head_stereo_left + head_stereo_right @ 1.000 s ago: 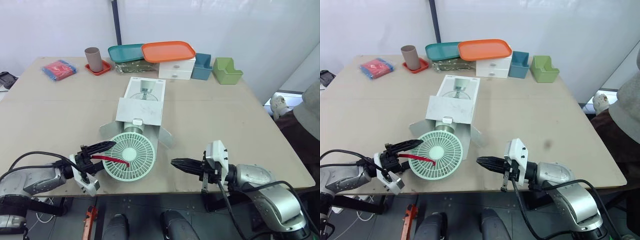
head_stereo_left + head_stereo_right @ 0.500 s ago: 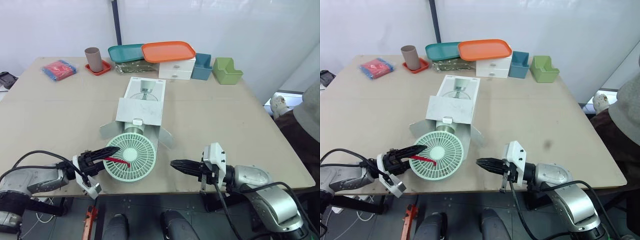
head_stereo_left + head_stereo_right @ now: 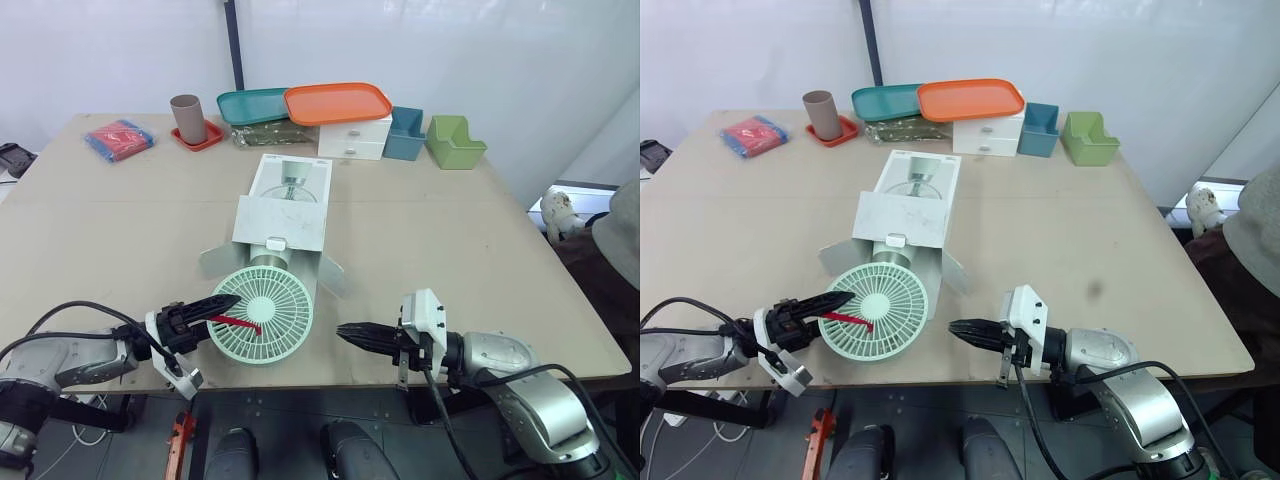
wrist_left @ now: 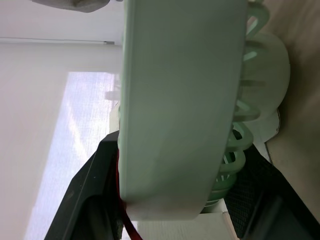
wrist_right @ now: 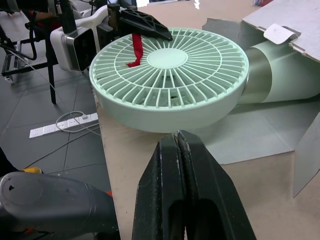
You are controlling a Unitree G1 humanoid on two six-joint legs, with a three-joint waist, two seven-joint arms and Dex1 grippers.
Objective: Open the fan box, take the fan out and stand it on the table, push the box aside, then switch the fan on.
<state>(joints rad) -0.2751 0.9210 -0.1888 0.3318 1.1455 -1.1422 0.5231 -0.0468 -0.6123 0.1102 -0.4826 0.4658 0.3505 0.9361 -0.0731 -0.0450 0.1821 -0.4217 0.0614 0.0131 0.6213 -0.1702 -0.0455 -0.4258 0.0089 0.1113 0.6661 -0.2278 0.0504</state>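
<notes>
The white fan box (image 3: 283,206) lies flat mid-table with its front flaps spread open. Out of its open end, near the table's front edge, sticks the mint-green fan (image 3: 262,314), lying on its side with its round grille facing up. My left gripper (image 3: 228,308) clamps the left rim of the fan head, one black finger over the grille beside a red strap (image 3: 236,322). In the left wrist view the rim (image 4: 180,110) sits between both fingers. My right gripper (image 3: 345,332) is shut and holds nothing, pointing at the fan from its right, a short gap away.
Along the far edge stand a brown cup (image 3: 186,118) on a red coaster, a teal tray (image 3: 250,104), an orange tray (image 3: 337,102) on white drawers (image 3: 353,138), a blue bin (image 3: 405,133) and a green bin (image 3: 454,141). A red-and-blue packet (image 3: 118,138) lies far left.
My left gripper has closed on the fan's rim. The right gripper has stayed in place.
</notes>
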